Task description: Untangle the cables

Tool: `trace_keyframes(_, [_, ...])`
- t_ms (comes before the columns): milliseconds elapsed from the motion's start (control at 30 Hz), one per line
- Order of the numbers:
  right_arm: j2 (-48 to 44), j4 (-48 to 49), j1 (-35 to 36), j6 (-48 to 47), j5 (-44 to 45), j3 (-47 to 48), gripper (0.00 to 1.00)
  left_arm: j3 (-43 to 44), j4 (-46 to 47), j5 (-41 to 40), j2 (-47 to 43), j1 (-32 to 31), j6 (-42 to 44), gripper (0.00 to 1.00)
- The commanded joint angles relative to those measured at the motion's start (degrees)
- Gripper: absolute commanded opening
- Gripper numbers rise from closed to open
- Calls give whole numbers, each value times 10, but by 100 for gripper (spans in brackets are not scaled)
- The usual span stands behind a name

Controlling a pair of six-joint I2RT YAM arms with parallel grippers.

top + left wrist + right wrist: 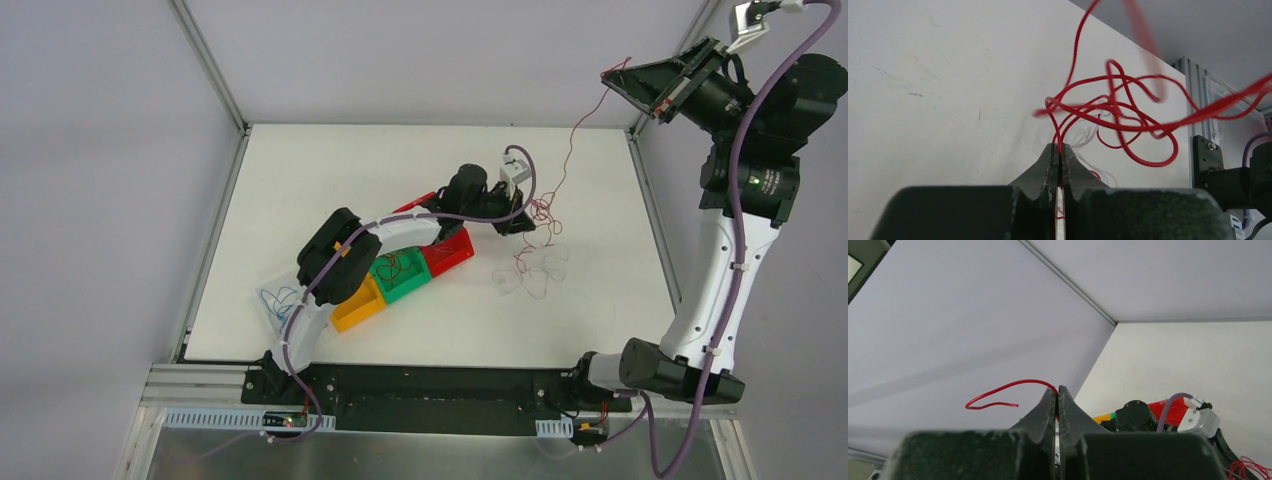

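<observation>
Bright even light, faint shadows; near red cable (1146,45) blurred.

A white table (350,160) fills the centre of the top view, enclosed by pale grey walls (100,150) on 3 sides. Aluminium posts (208,62) rise at upper left and upper right. A black rail (440,385) crosses the bottom.

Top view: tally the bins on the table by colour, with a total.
Red bin: 1
Green bin: 1
Yellow bin: 1
Clear bin: 1
Total: 4
</observation>
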Motion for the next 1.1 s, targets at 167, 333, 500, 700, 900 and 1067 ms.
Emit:
trace_keyframes(167, [27, 149, -163, 111, -14, 45, 0, -102, -47, -21, -88, 37, 33, 0])
trace_keyframes(333, [99, 242, -255, 192, 9, 120, 0, -139, -101, -26, -98, 46, 58, 0])
trace_keyframes(500, [160, 246, -313, 204, 35, 218, 0, -156, -122, -18, -96, 45, 57, 0])
trace_keyframes(700, [180, 245, -341, 218, 34, 223, 0, -181, -137, -6, -110, 44, 76, 0])
trace_keyframes(900, [91, 334, -304, 246, -31, 22, 0, -181, -155, 24, -139, 35, 116, 0])
trace_keyframes(1067, [56, 352, -288, 239, -70, -27, 0, -175, -245, 27, -148, 35, 170, 4])
